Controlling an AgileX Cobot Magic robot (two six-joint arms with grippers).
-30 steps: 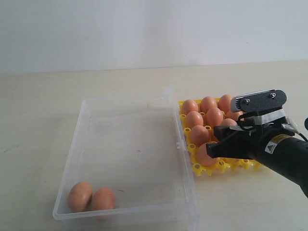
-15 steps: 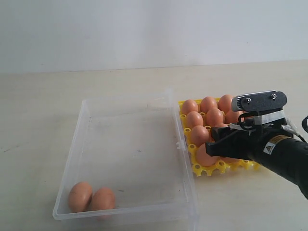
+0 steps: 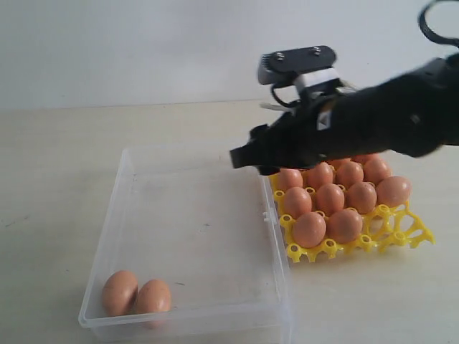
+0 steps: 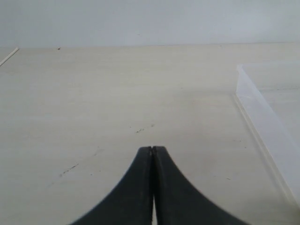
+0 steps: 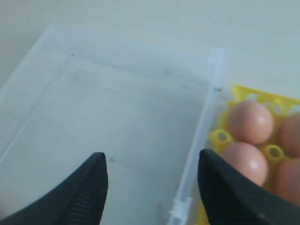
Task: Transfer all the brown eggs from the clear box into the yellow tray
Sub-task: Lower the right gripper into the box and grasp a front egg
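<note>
Two brown eggs (image 3: 136,294) lie side by side in the near left corner of the clear box (image 3: 115,215). To the right of the box, the yellow tray (image 3: 401,233) holds several brown eggs (image 3: 330,199). My right gripper (image 3: 240,159) hangs open and empty above the box's far right part, just left of the tray. Its wrist view looks down on the box floor (image 5: 117,117) between the spread fingers and the tray's corner eggs (image 5: 250,122) beyond the right finger. My left gripper (image 4: 152,149) is shut on nothing over bare table, with the box's corner (image 4: 262,112) beside it.
The pale table (image 3: 57,158) stretches left of and behind the box. A few tray cups (image 3: 416,233) at the near right stand without eggs. A white wall (image 3: 143,50) rises at the back.
My right gripper has let go of an egg in the tray's near row. It has since risen and swung left from the tray to above the box's far right part.
</note>
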